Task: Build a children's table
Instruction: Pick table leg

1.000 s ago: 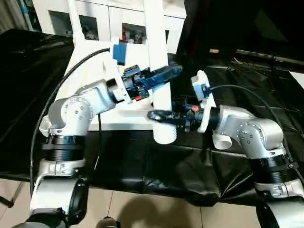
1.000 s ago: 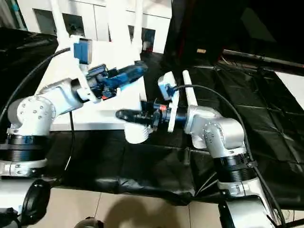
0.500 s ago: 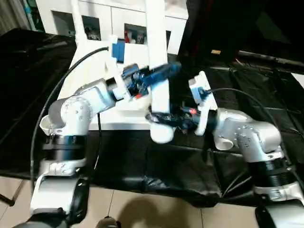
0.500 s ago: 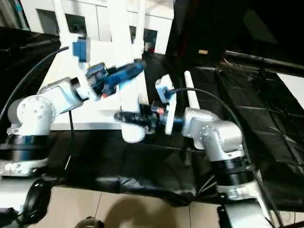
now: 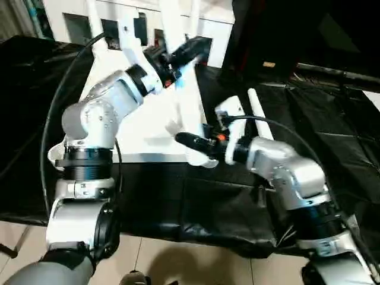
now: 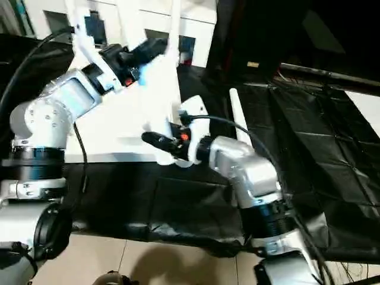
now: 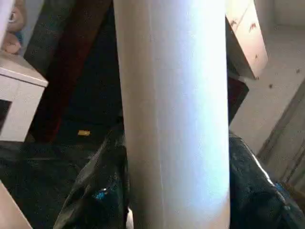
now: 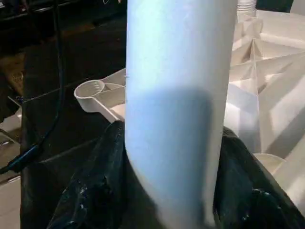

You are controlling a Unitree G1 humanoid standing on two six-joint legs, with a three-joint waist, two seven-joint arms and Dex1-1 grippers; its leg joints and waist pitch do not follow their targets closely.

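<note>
The children's table's white tabletop [image 5: 139,127] lies ribs up on the black-sheeted worktable. A long white tube leg [image 6: 157,89] stands nearly upright over its near right corner, leaning a little. My left gripper [image 5: 191,48] is raised high and shut on the leg's upper part [image 7: 174,114]. My right gripper [image 5: 189,141] is shut on the leg's lower part [image 8: 176,95], just above the tabletop's edge. A round corner socket [image 8: 93,89] shows beside that lower end. Whether the leg's foot sits in a socket is hidden by the gripper.
Another white leg [image 6: 236,113] lies loose on the black sheet to the right of the tabletop. Two more legs [image 5: 92,21] rise from the tabletop's far side. A white shelf cabinet [image 5: 71,24] stands behind, and tiled floor [image 5: 178,261] runs along the worktable's near edge.
My left arm has risen and swung back, sliding up to the leg's upper part. The leg's top has leaned left. My right gripper has carried the lower end in over the tabletop's corner.
</note>
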